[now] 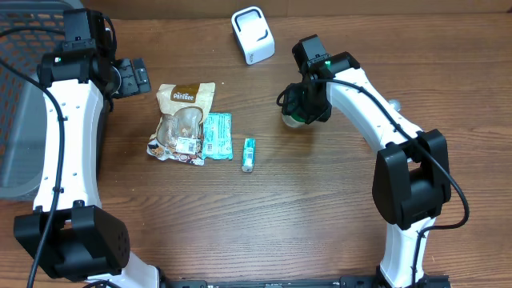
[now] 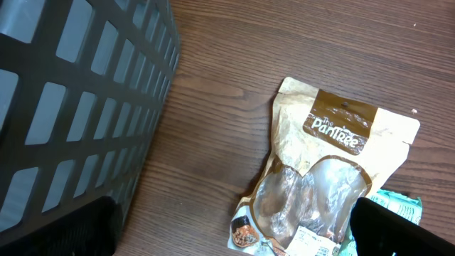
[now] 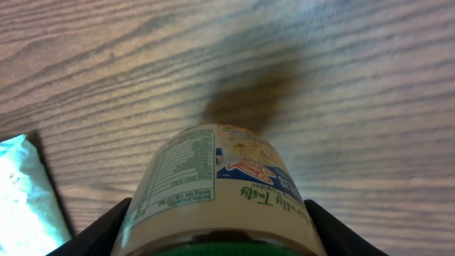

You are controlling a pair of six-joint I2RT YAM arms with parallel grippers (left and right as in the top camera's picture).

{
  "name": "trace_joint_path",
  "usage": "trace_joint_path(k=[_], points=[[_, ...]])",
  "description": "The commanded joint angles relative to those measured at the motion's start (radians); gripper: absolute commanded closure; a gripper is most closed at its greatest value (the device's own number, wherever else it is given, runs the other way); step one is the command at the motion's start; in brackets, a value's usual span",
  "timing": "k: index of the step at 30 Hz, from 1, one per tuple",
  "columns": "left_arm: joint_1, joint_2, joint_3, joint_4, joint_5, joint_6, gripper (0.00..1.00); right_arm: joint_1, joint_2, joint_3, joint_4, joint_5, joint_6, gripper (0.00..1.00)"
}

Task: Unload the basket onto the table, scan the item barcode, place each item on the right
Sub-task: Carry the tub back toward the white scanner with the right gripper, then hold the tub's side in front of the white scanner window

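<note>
Your right pincer (image 1: pixel 302 108) was clamped on the task's item, a squat clear jar with a green lid and a printed paper label (image 3: pixel 217 192). Its two dark fingers (image 3: pixel 99 235) pressed the jar's sides close to the lid. In the right wrist view the lid end faced the camera and the label's nutrition panel and coloured logo faced upward. The jar threw a dark shadow on the brown wood-grain bench (image 1: pixel 320 216). You could not tell from these views whether the jar touched the bench. Seen from overhead, the jar sat right of centre. It was near the white boxy barcode scanner (image 1: pixel 252 34) that stood at the far edge, but clearly apart from it, to its right and nearer the robot. Your left pincer (image 1: pixel 134 78) was released, jaws spread wide and holding nothing. It hung at the far left, just beside the dark grey plastic mesh basket (image 1: pixel 16 96). Below it on the bench lay a tan and brown snack pouch with a clear window (image 1: pixel 184 120). A flat teal packet (image 1: pixel 216 136) touched the pouch's right edge. A small green and white tube (image 1: pixel 249 154) lay a little further right, apart from both.
</note>
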Motion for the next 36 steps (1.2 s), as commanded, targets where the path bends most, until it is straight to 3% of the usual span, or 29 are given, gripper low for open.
trace_joint_path(k=[1,3,8,12,24,36], points=[[0.008,-0.002,0.015,0.0,-0.014,0.004,0.0,0.0,-0.007,0.082,0.001,0.041,-0.126,0.96],[0.008,-0.002,0.015,0.0,-0.013,0.004,0.0,0.0,-0.007,0.144,-0.033,0.038,-0.193,0.96],[0.008,-0.002,0.015,0.0,-0.013,0.004,0.0,0.008,-0.007,0.388,-0.192,0.038,-0.197,0.96],[0.008,-0.002,0.015,0.0,-0.013,0.004,0.0,0.017,-0.007,0.494,-0.203,0.038,-0.197,0.96],[0.008,-0.002,0.015,0.0,-0.013,0.004,0.0,0.018,0.035,0.43,0.209,0.038,-0.197,0.96],[0.008,-0.002,0.015,0.0,-0.013,0.004,0.0,0.018,0.247,0.429,0.634,0.039,-0.197,0.96]])
